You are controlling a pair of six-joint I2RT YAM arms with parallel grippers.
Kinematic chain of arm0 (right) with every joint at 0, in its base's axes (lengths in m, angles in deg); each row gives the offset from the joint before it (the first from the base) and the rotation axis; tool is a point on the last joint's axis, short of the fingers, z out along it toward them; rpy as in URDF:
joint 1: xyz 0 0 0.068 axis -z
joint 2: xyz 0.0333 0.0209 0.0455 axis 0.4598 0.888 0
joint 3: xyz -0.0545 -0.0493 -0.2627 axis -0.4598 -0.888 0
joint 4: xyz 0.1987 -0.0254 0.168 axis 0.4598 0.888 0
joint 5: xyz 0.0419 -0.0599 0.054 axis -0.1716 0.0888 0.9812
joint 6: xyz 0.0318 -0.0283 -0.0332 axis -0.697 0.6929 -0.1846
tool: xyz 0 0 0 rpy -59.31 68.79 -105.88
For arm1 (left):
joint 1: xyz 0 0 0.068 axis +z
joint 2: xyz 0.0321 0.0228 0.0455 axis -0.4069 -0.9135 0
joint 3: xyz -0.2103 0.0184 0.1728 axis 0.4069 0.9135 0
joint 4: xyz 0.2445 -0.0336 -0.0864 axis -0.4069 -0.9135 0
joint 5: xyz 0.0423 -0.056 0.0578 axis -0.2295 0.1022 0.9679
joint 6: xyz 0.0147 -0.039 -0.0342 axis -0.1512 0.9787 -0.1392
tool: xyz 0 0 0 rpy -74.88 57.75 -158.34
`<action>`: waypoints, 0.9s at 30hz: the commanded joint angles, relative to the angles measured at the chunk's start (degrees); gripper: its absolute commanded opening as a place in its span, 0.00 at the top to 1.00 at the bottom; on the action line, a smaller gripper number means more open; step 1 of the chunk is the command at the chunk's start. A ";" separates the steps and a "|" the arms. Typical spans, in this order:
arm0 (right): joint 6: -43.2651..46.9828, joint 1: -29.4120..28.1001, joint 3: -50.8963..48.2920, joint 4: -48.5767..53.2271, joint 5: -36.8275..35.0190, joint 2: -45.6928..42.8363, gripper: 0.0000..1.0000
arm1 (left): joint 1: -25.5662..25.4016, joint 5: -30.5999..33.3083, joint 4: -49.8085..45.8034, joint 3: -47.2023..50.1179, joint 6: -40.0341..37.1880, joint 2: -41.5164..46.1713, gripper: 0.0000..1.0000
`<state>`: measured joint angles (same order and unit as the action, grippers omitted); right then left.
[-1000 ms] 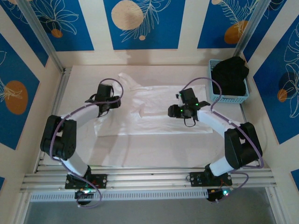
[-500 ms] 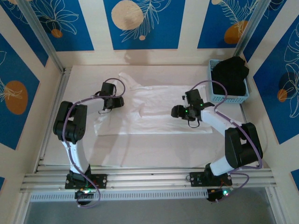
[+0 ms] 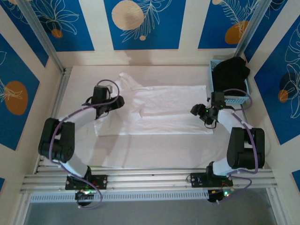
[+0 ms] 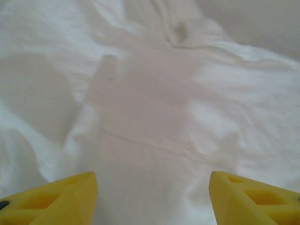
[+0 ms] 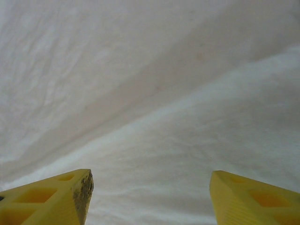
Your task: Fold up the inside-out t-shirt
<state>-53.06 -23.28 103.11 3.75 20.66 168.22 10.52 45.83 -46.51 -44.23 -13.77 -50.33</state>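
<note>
The inside-out t-shirt (image 3: 159, 110) lies spread flat and wrinkled across the middle of the table, its white cloth running from left to right. My left gripper (image 3: 117, 101) hovers over the shirt's left part, open. In the left wrist view the left gripper (image 4: 152, 199) has its yellow fingertips (image 4: 61, 201) wide apart over creased cloth (image 4: 154, 93), with nothing between them. My right gripper (image 3: 196, 110) is over the shirt's right end, open. In the right wrist view the right gripper (image 5: 150, 199) has only smooth cloth (image 5: 150, 93) under its spread fingertips (image 5: 51, 201).
A light blue basket (image 3: 230, 99) stands at the back right corner with a black garment (image 3: 230, 75) heaped in it, close behind the right arm. Bare table (image 3: 154, 150) runs between the shirt and the arm bases. Walls close in on three sides.
The right gripper has drawn back to the right, from right of the shirt's middle to its right end. The left arm has shifted its elbow outward. Both grippers' jaws have opened wider.
</note>
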 commanded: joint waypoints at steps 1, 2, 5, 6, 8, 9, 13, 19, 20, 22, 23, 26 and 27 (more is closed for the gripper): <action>-2.46 1.02 -1.13 -1.05 5.87 1.82 0.33 | 0.42 -10.30 6.53 7.36 5.76 1.38 0.36; -3.08 1.52 -1.23 -1.32 7.48 2.79 0.33 | 0.47 -11.47 7.38 8.92 6.57 1.52 0.36; -4.16 3.35 -1.54 -1.07 11.75 5.42 0.33 | 0.79 -13.47 7.59 12.88 7.39 1.68 0.36; -4.58 4.03 -2.11 -1.09 12.82 5.94 0.33 | 0.85 -13.91 7.78 14.19 7.62 1.87 0.36; -5.13 5.51 -3.52 -1.09 15.22 6.29 0.33 | 1.66 -14.31 7.80 16.17 8.23 2.55 0.36; -5.48 6.16 -4.48 -1.09 16.24 6.15 0.34 | 2.11 -14.54 7.77 17.26 8.69 3.11 0.36; -6.37 7.32 -7.84 0.01 19.24 4.65 0.34 | 2.74 -13.80 5.96 21.51 9.76 6.85 0.36; -8.38 7.39 -14.22 3.57 20.35 -1.64 0.35 | 2.76 -8.87 -1.83 29.89 11.74 19.80 0.36; -8.71 7.29 -15.46 4.98 19.61 -3.59 0.35 | 2.70 -7.99 -3.59 31.17 12.17 22.64 0.36; -10.75 7.23 -19.31 7.34 18.25 -10.75 0.35 | 2.72 -5.99 -7.45 33.31 13.07 29.05 0.36; -12.04 6.98 -20.96 7.81 17.90 -14.59 0.36 | 2.69 -5.11 -8.87 33.66 13.22 31.78 0.35; -13.36 5.41 -21.03 8.75 13.67 -25.44 0.36 | 2.74 -1.08 -10.89 32.59 12.23 38.06 0.34; -12.40 4.21 -19.19 8.66 10.68 -27.34 0.36 | 2.74 0.40 -10.14 31.71 11.43 38.87 0.33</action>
<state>-63.84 -17.55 81.41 10.30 35.85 145.95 12.77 40.82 -53.72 -10.98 -1.86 -14.12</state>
